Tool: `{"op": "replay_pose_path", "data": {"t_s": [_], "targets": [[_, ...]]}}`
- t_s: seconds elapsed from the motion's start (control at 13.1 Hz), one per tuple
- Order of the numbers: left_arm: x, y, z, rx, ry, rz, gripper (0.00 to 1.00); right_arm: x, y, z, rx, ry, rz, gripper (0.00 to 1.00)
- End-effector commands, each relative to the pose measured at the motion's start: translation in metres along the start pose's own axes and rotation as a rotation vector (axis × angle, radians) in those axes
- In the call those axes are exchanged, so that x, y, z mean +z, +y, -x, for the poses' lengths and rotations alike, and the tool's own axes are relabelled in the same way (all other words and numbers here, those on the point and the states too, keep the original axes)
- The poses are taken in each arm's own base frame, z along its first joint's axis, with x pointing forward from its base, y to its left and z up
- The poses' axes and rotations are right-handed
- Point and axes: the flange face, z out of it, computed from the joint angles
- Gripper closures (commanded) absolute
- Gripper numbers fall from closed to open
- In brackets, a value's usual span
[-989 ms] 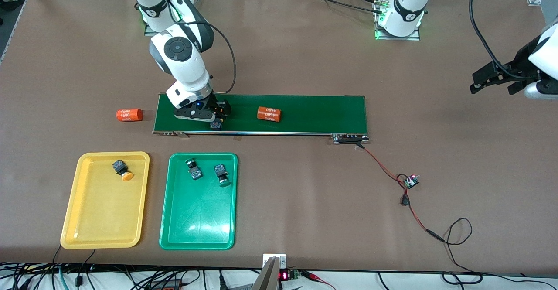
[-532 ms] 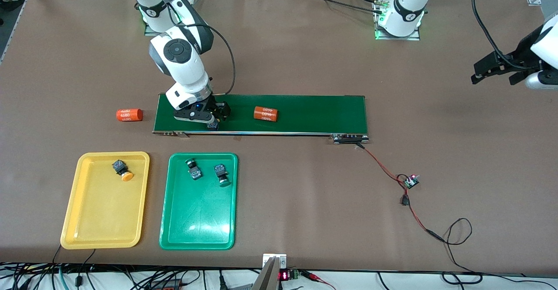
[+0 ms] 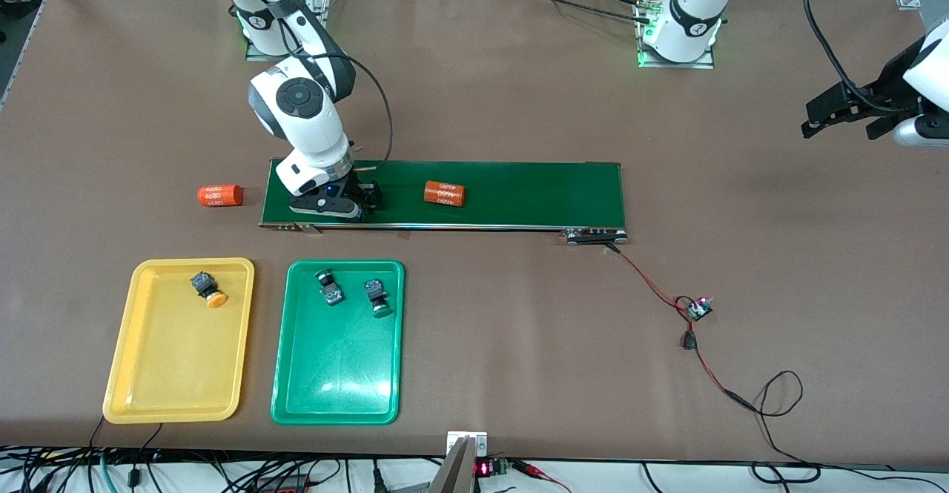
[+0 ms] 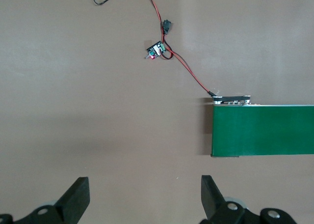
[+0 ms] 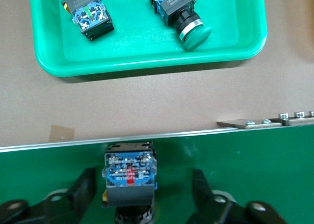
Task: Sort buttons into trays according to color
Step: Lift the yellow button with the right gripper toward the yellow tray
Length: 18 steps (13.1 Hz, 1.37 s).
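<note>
A button point(image 5: 130, 177) with a black-and-blue body lies on the dark-green belt point(image 3: 519, 193), its cap hidden. My right gripper point(image 3: 361, 210) point(image 5: 143, 182) is low over it, its fingers point(image 5: 87, 182) standing on either side with gaps, not touching. The yellow tray point(image 3: 178, 389) holds one yellow-capped button point(image 3: 207, 289). Two green-capped buttons point(image 3: 328, 289) point(image 3: 377, 296) lie in the green tray point(image 3: 337, 396) point(image 5: 147, 62). My left gripper point(image 3: 845, 118) point(image 4: 144, 184) waits open over bare table at the left arm's end.
An orange cylinder point(image 3: 444, 193) lies on the belt beside my right gripper. Another orange cylinder point(image 3: 220, 196) rests on the table off the belt's end. A small circuit board point(image 3: 698, 308) with red and black wires lies nearer the front camera than the belt's other end.
My right gripper has slid along the belt toward the right arm's end and come down around the button, its fingers narrowing. The cylinder on the belt has drifted the same way.
</note>
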Motion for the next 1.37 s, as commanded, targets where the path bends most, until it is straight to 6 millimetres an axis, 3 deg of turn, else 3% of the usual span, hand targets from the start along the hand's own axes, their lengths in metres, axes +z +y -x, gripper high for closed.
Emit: {"op": "replay_pose_path", "data": {"t_s": [0.0, 0.08, 0.23, 0.3, 0.76, 0.84, 1.06, 1.29], "targets": [[-0.002, -0.003, 0.001, -0.006, 0.011, 0.008, 0.00, 0.000, -0.004, -0.003, -0.007, 0.014, -0.001, 0.60], [-0.003, -0.004, 0.000, -0.007, 0.015, 0.017, 0.00, -0.001, -0.004, -0.003, -0.012, 0.018, 0.000, 0.71], [-0.013, 0.002, -0.005, 0.005, 0.040, 0.036, 0.00, -0.001, -0.003, -0.003, -0.018, 0.015, 0.006, 0.85], [-0.014, 0.004, -0.006, 0.005, 0.041, 0.034, 0.00, -0.005, -0.001, -0.006, -0.051, 0.022, 0.008, 0.85], [-0.011, -0.015, -0.006, -0.038, 0.024, 0.021, 0.00, -0.049, 0.076, -0.045, -0.323, -0.007, 0.135, 0.85], [-0.012, -0.019, -0.006, -0.046, 0.025, 0.022, 0.00, -0.052, 0.090, -0.052, -0.365, -0.007, 0.140, 0.85], [-0.009, -0.021, -0.008, -0.049, 0.020, 0.022, 0.00, -0.053, 0.158, -0.080, -0.532, 0.003, 0.211, 0.84], [-0.010, -0.020, -0.007, -0.038, 0.022, 0.022, 0.00, -0.043, 0.189, -0.093, -0.631, 0.054, 0.233, 0.84]]}}
